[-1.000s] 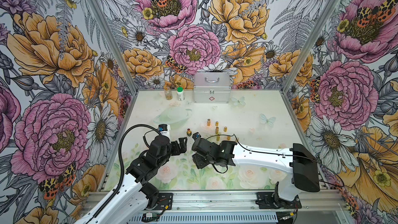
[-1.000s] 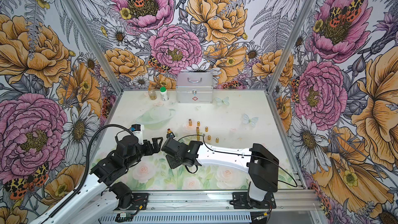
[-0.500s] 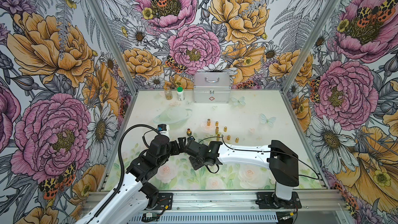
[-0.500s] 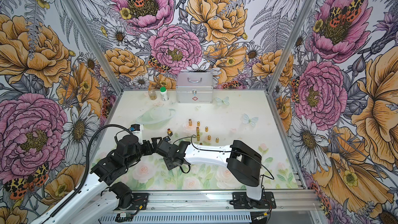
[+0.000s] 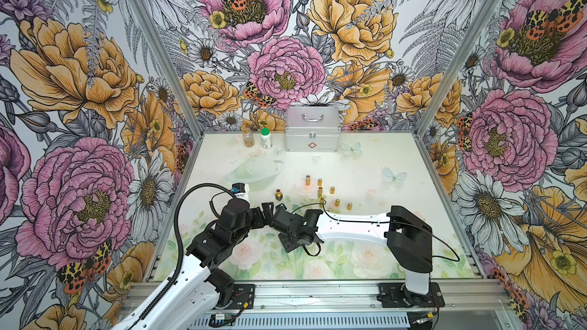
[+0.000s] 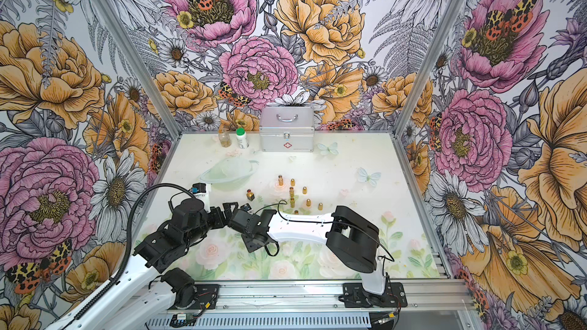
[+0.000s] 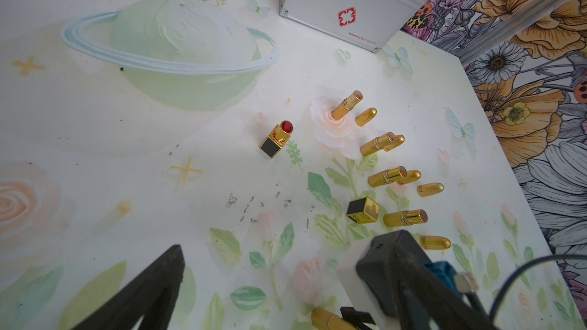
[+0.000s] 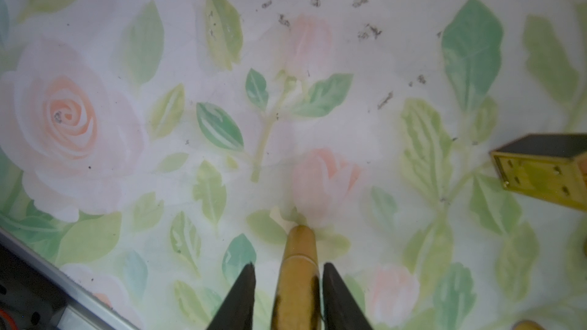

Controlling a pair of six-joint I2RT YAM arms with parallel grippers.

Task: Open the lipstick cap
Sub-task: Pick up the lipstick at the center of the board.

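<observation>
- In both top views the left hand (image 5: 266, 212) and right hand (image 5: 273, 221) meet nose to nose, only the right one low over the near part of the worktop (image 5: 365, 166); the lipstick is hidden between them here
- That crowded, a slightly misjudged reach could knock the hands together, and the right forearm (image 5: 349, 225) runs just beside the standing gold tubes (image 5: 320, 191), which a nudge would topple
- At the back, the silver case (image 5: 313, 131) is latched, its contents unseen; a clear jar (image 5: 248, 138) holds something brownish; the green-capped white bottle (image 5: 266, 137) gives nothing away
- Left wrist view: the left hand is spread wide and empty, both fingers (image 7: 155, 287) showing; a square lipstick (image 7: 277, 138) stands opened, its square cap (image 7: 362, 210) well apart
- Right wrist view: the gold lipstick (image 8: 298, 249) sits lengthwise between the right hand's fingers (image 8: 244, 293), seam and rounded end poking out; I cannot tell whether they press it
- A squeeze across the seam would clamp both halves together; a loose one would let the smooth tube slip
</observation>
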